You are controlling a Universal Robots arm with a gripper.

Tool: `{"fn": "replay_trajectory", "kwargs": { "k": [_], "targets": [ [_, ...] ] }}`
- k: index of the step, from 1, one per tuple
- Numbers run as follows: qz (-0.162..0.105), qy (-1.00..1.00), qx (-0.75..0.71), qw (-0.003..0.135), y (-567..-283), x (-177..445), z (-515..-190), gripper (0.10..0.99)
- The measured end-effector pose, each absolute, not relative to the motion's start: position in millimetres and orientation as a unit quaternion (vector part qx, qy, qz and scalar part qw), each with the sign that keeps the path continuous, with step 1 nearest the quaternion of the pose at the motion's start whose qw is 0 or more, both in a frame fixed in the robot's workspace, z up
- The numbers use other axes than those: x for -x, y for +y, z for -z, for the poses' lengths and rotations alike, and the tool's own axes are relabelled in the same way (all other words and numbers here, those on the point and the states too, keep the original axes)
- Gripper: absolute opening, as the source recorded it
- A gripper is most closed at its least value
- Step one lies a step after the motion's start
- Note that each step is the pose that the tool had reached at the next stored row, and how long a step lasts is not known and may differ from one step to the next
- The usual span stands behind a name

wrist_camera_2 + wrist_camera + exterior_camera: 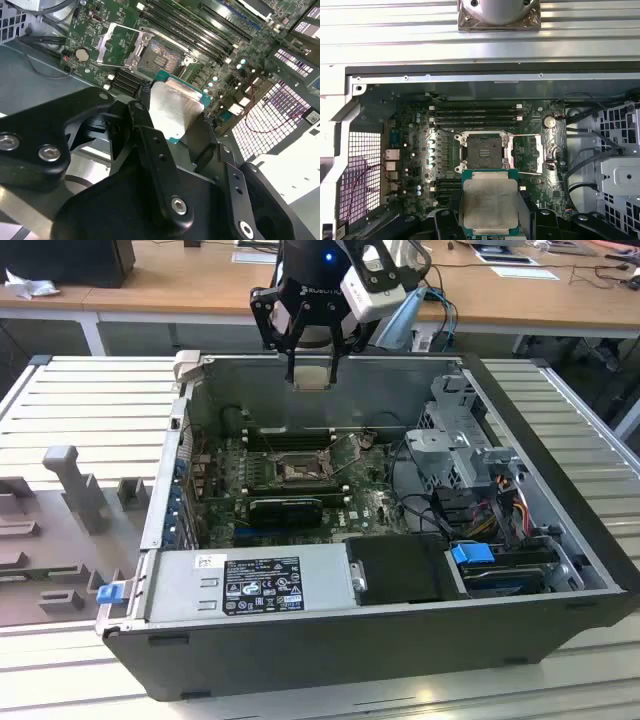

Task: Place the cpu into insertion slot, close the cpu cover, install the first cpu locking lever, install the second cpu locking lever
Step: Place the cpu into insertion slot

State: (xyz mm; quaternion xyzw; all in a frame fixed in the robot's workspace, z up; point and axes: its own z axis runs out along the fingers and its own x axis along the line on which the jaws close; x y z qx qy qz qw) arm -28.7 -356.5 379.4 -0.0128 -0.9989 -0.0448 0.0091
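Note:
My gripper (312, 380) hangs above the back wall of the open computer case, shut on the cpu (312, 376), a flat square chip with a silver-grey top. In both wrist views the cpu (490, 202) (172, 107) sits between the black fingers (145, 100), well above the motherboard. The insertion slot (297, 470) (484, 151) (159, 55) lies below with its dark centre exposed. The cpu cover (540, 152) (102, 46), a thin metal frame, is flipped open and lies beside the slot.
The case (330, 640) has tall metal walls. The power supply (250, 585) is at the front, and a drive cage (460, 440) with cables is on the exterior view's right. A black expansion card (285, 507) and memory slots (290, 438) flank the socket. Grey fixtures (70, 490) stand outside.

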Motion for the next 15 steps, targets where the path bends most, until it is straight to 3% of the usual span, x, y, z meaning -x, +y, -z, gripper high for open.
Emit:
{"fn": "replay_trajectory", "kwargs": {
  "k": [15],
  "targets": [
    [0.045,-0.998,0.050,0.007,-356.5,28.9,-379.0,0.529]
  ]
}}
